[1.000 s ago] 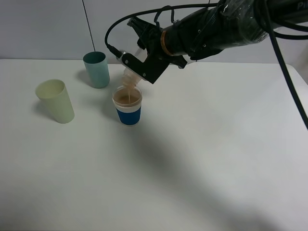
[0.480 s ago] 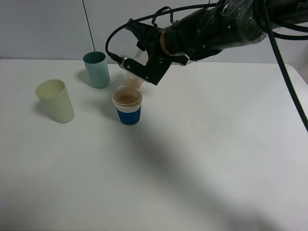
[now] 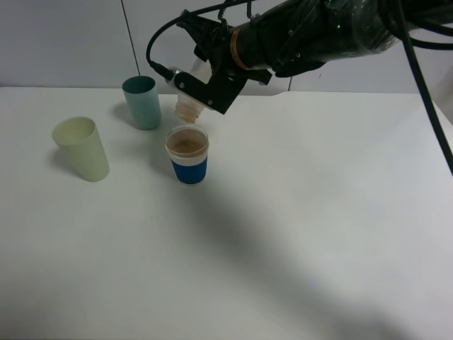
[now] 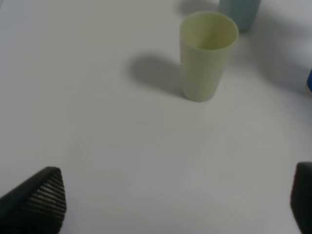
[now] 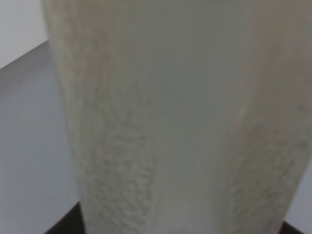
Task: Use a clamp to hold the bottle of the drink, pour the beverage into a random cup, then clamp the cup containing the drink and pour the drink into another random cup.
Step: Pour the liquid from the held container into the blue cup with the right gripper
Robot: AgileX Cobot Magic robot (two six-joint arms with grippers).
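The right gripper (image 3: pixel 202 86) pinches the bottle (image 3: pixel 187 108), its jaws closed on the body. The bottle's long axis tilts steeply, with the neck pointing down and left just above the blue-sleeved cup (image 3: pixel 190 168). The two stand apart. The cup holds tan drink (image 3: pixel 187 144) near its rim.

In the right wrist view the bottle's blurred, translucent wall fills the frame and no writing is legible.

Only the left wrist view shows the left gripper (image 4: pixel 168 204). Its jaws are spread over bare table (image 4: pixel 97 136), facing the yellow-green tumbler (image 4: pixel 207 53). The teal tumbler (image 3: pixel 142 103) stands behind.
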